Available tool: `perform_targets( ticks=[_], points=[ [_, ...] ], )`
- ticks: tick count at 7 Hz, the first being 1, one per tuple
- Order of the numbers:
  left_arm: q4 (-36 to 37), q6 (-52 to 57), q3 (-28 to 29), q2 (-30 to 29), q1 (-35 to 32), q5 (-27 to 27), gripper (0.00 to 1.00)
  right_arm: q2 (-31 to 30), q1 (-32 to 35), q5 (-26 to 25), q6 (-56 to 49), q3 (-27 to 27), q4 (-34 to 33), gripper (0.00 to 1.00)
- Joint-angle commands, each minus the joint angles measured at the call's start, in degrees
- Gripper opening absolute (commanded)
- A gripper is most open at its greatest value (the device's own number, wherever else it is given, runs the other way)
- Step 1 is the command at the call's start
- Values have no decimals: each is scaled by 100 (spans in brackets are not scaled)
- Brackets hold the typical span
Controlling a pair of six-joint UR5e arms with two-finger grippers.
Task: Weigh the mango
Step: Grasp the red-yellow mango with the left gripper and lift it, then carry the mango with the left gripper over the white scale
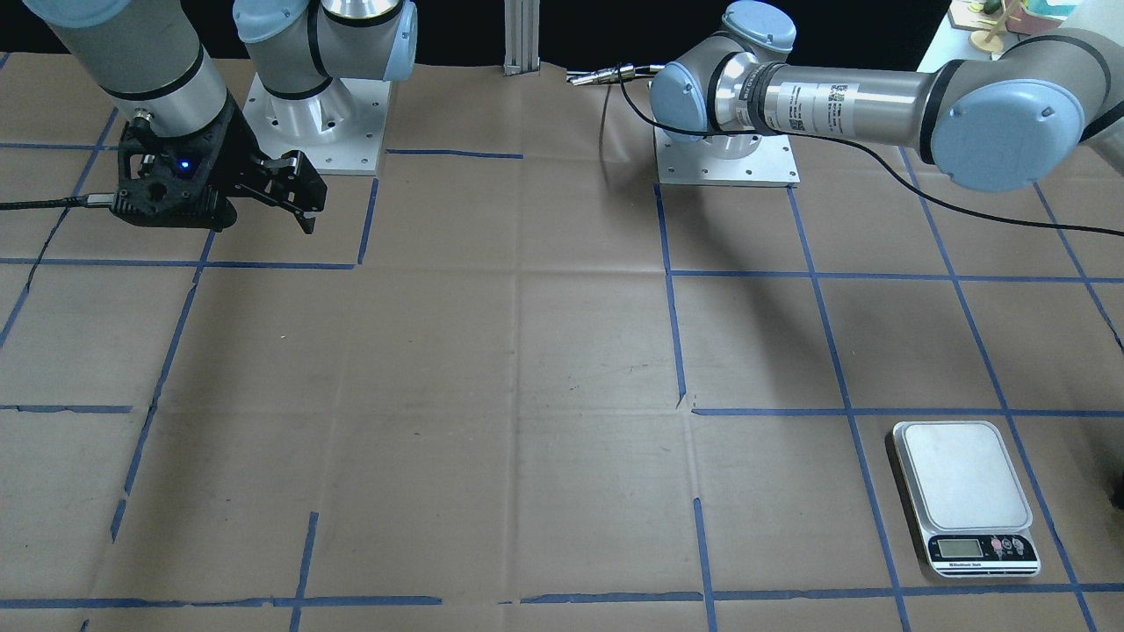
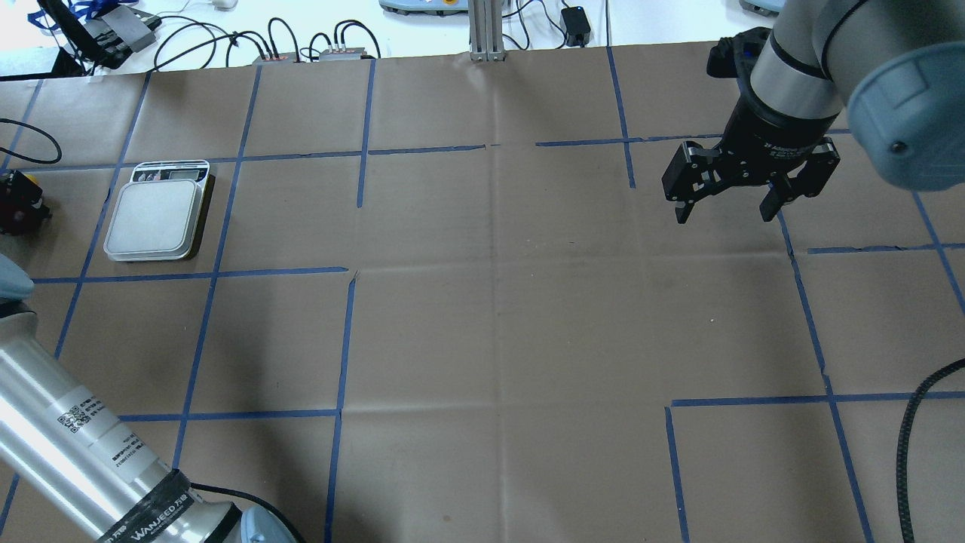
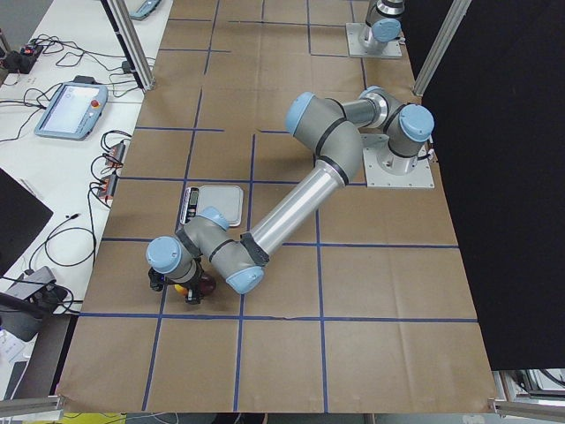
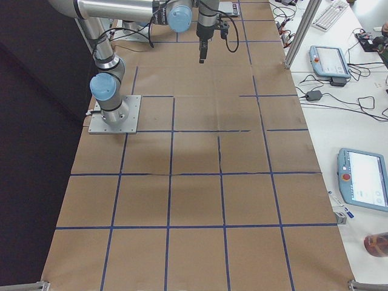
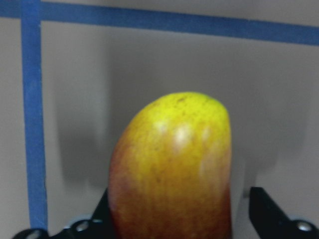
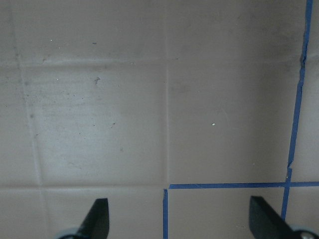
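L pincer [image 5: 179,206] spread astride mango [image 5: 172,159], gap by one finger.

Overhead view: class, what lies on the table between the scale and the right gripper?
The stretch is bare: only brown paper crossed by blue tape lines, from the scale to the open right gripper. The overhead view shows it whole.

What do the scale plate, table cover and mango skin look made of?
Scale plate: likely metal, pale grey with a soft satin sheen; could be coated plastic. Table cover: brown paper, matte, with fold creases. Mango: smooth, faintly glossy fruit skin with small highlights; real or fake, cannot tell.
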Motion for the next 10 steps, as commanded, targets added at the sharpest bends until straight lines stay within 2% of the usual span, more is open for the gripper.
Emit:
perform_targets(
  ticks=[1, 2, 4, 6, 7, 8, 10],
  points=[
    [-124, 97, 20, 27, 3, 10, 41, 0, 0, 0, 0, 0, 0, 100],
    [-203, 106, 38, 88, 3, 10, 34, 0, 0, 0, 0, 0, 0, 100],
    [-396, 45, 56, 569, -128, -17, 34, 0, 0, 0, 0, 0, 0, 100],
    [-929, 9, -216, 1089, -784, 35, 30, 0, 0, 0, 0, 0, 0, 100],
    [-1098, -8, -600, 1343, -875, 27, 26, 0, 0, 0, 0, 0, 0, 100],
    [-1039, -26, -1213, 1650, -919, -8, 26, 0, 0, 0, 0, 0, 0, 100],
    [-112, -61, -2103, 1961, -1243, 9, 27, 0, 0, 0, 0, 0, 0, 100]
  ],
)
